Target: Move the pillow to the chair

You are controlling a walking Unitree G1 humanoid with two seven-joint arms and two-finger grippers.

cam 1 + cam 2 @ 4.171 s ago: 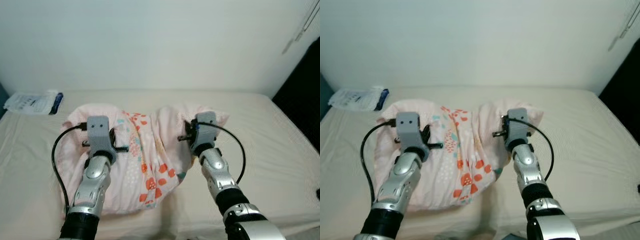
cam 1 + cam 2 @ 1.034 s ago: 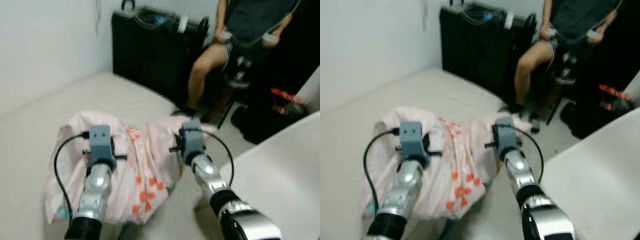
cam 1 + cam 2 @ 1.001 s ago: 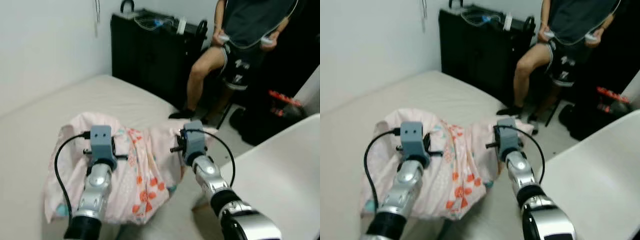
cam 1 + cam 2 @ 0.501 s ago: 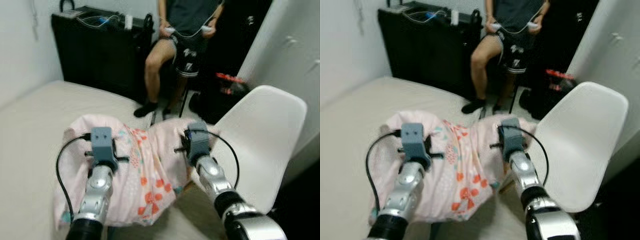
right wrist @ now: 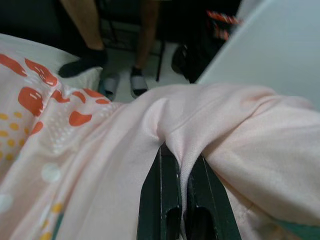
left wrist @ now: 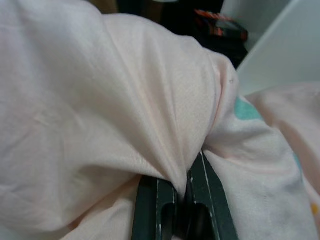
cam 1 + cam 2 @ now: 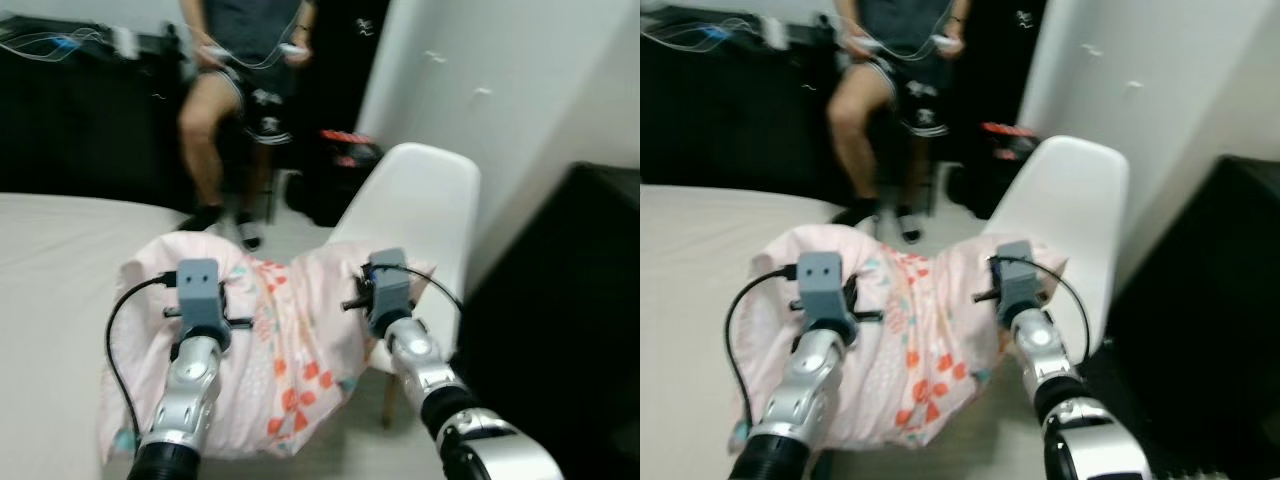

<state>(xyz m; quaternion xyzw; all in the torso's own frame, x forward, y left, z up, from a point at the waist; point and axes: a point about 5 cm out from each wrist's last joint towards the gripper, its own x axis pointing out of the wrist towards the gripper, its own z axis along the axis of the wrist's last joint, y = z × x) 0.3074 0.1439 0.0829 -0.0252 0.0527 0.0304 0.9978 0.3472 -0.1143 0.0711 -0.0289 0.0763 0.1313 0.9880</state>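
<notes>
- My left gripper (image 6: 182, 192) is clenched on a fold of the pink patterned pillow (image 7: 280, 350), pinching one end.
- The pillow hangs between my two arms, at the edge of the beige bed (image 7: 60, 260).
- My right gripper (image 5: 181, 187) grips a fold at its other end.
- The white chair (image 7: 420, 215) stands just beyond the pillow; a seated person (image 7: 235, 60) is farther back.
</notes>
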